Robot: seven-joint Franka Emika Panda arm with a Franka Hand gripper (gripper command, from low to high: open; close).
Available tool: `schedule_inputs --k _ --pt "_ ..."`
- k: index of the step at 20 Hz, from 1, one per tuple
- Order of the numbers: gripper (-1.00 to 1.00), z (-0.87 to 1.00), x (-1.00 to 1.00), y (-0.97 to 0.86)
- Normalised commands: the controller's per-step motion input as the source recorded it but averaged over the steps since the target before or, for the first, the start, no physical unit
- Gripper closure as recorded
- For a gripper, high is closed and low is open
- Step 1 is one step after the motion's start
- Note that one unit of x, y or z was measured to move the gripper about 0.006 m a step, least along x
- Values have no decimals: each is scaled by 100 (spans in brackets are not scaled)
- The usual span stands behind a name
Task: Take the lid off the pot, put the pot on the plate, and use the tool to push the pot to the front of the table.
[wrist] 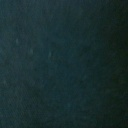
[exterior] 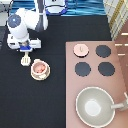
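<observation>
Your gripper (exterior: 24, 51) hangs at the exterior view's upper left, over the tool (exterior: 24, 60), whose slotted head pokes out just below the blue block. Whether the tool is pinched there or merely lies under the hand, you cannot tell.

No brand, label or writing can be read anywhere in either view.

The pot (exterior: 39, 69) sits on the plate (exterior: 33, 75), just right of and below the tool, near it but apart. Its reddish inside is open to the camera. The lid (exterior: 80, 49) is off and rests on the pinkish stove panel (exterior: 120, 75), at the panel's upper-left burner spot. Three black burners (exterior: 103, 51) fill the other spots. The grey sink basin occupies the panel's lower part, its faucet at the exterior view's right.

For room: bare black table (exterior: 30, 105) stretches below the plate all the way to the exterior view's bottom edge. A bare strip also separates the plate from the panel's left edge. The arm's white links run from the gripper toward the exterior view's top.

Your wrist view shows only dark, featureless tabletop.
</observation>
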Motion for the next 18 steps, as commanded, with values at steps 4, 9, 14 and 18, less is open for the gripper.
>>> schedule_inputs --k 4,9,14,18 --pt "100 0 -58 -37" --pt "100 -1 -51 -39" --pt "100 1 -11 -22" --pt "100 7 20 4"
